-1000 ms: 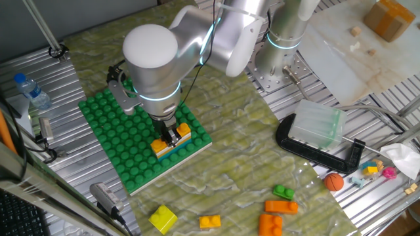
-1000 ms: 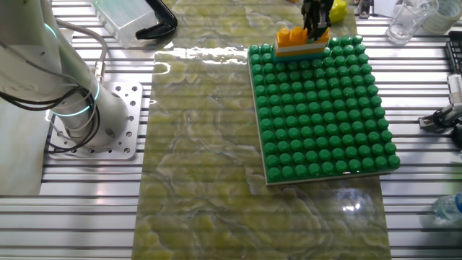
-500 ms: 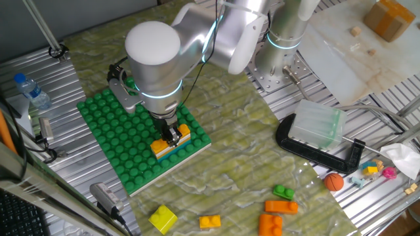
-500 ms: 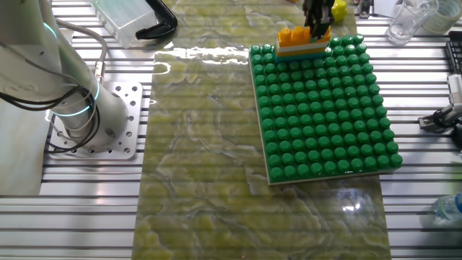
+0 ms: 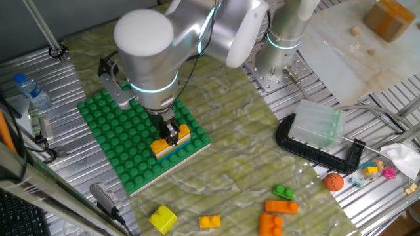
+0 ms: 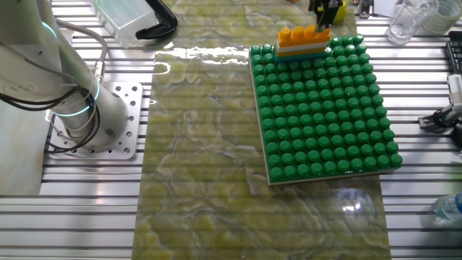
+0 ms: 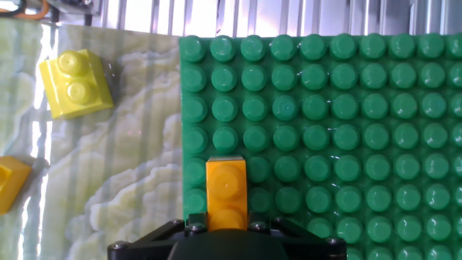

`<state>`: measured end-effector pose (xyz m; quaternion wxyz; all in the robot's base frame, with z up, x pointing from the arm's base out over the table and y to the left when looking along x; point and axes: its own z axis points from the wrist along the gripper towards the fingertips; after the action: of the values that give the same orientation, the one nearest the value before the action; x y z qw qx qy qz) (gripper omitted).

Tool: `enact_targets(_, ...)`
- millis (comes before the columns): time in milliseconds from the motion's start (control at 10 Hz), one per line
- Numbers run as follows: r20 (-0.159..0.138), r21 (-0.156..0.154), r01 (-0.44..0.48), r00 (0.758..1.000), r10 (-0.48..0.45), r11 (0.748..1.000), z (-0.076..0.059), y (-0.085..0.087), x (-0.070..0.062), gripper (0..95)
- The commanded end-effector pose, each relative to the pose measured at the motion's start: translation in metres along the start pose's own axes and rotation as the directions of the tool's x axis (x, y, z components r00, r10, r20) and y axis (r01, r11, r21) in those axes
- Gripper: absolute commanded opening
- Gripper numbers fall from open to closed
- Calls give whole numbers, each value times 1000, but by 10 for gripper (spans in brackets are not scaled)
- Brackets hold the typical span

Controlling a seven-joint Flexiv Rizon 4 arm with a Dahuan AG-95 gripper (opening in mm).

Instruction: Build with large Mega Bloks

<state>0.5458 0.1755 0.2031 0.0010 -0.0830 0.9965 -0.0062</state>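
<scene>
A stack of large Mega Bloks [image 5: 172, 145] stands at the edge of the green baseplate [image 5: 125, 137], orange on top of white and teal layers [image 6: 303, 41]. My gripper [image 5: 172, 133] hangs just above the stack, open, and its dark fingers [image 6: 323, 9] are clear of the top brick. In the hand view the orange top brick [image 7: 227, 189] lies straight below my gripper [image 7: 226, 227], on the baseplate [image 7: 346, 108]. Loose bricks lie on the mat: yellow [image 5: 163, 218], orange [image 5: 210, 222], orange [image 5: 281, 207] and green [image 5: 284, 193].
A clear plastic box [image 5: 317, 126] sits in a black clamp [image 5: 315, 154] to the right, with a small orange ball [image 5: 334, 181] near it. A water bottle [image 5: 31, 92] lies at the left. The arm's base [image 6: 86, 123] stands beside the mat. A yellow brick [image 7: 76, 83] lies off the plate.
The gripper has risen off the stack. The orange brick stays on top of the stack, and the arm's elbow has shifted left.
</scene>
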Motion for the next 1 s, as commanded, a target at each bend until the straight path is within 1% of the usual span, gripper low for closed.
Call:
enact_targets(100, -12, -9, -1, 1000, 1, 1000, 1, 2, 9, 0)
enact_targets(300, -9, -11, 1, 1000, -1, 1000, 10, 4, 23, 0)
enact_targets(400, -5, -9, 2, 1000, -2, 1000, 13, 4, 26, 0)
enact_targets(600, -3, -2, 20, 1000, -20, 1000, 19, 3, 25, 0)
enact_targets(900, 12, -3, 23, 1000, -23, 1000, 38, 0, 22, 0)
enact_targets(1000, 4, -2, 26, 1000, -26, 1000, 39, 0, 22, 0)
